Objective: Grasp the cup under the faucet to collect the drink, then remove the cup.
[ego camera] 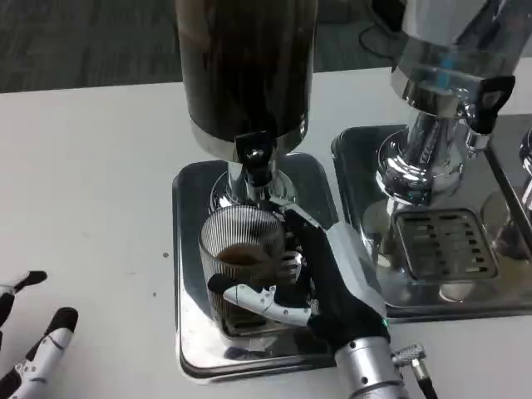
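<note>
Right hand (pixel 332 283) is wrapped around the ribbed clear glass cup (pixel 241 266), which stands on the shiny steel drip tray (pixel 193 349) right under the black faucet (pixel 253 154) of the dark drink dispenser (pixel 245 66). A little brown drink sits in the bottom, so I'd say we're mid-collection. Next up: keep the cup there as it fills. Left hand (pixel 37 349) rests open on the white table (pixel 83 183); grey carpet (pixel 83 37) behind.

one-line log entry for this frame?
phase: filling | right hand: grips cup under faucet | cup: some dark drink inside | left hand: idle on table
</note>
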You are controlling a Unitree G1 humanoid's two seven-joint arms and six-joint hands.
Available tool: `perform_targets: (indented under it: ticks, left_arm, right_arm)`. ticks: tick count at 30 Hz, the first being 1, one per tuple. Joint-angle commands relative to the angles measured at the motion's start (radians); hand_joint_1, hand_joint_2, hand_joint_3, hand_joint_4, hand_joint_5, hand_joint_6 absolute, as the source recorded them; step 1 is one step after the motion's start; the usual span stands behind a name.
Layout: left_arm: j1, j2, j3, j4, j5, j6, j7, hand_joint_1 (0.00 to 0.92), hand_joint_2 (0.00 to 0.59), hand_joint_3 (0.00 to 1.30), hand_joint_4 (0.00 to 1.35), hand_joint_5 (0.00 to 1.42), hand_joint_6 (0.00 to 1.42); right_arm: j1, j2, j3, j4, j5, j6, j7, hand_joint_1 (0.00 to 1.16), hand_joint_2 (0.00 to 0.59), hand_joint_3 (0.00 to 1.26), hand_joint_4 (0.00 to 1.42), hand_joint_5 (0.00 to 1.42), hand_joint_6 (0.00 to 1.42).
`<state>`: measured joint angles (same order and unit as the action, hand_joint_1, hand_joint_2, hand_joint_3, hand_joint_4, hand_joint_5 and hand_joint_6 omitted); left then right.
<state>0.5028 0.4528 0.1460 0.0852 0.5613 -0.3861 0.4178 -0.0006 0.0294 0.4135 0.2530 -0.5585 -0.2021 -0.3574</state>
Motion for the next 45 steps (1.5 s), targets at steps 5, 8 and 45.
perform_targets:
  ticks: [5, 8, 45]
  left_arm:
    - [0.000, -0.002, -0.002, 0.003, -0.001, -0.003, -0.008, 0.000, 0.255, 0.28, 0.00, 0.05, 0.00]
    - [-0.002, 0.000, -0.004, 0.003, -0.001, -0.006, -0.010, 0.000, 0.254, 0.27, 0.00, 0.05, 0.00]
    - [-0.035, 0.070, -0.092, -0.020, 0.102, 0.013, -0.097, 0.000, 0.171, 0.00, 0.00, 0.00, 0.00]
  right_arm:
    - [0.006, 0.001, -0.001, 0.020, -0.001, -0.037, -0.033, 0.99, 0.142, 0.33, 0.57, 0.88, 1.35]
    - [0.004, 0.000, 0.000, 0.026, -0.002, -0.041, -0.036, 0.99, 0.133, 0.34, 0.57, 0.89, 1.37]
    - [0.140, -0.088, -0.005, -0.169, -0.070, -0.160, -0.132, 1.04, 0.052, 0.48, 0.65, 0.95, 1.41]
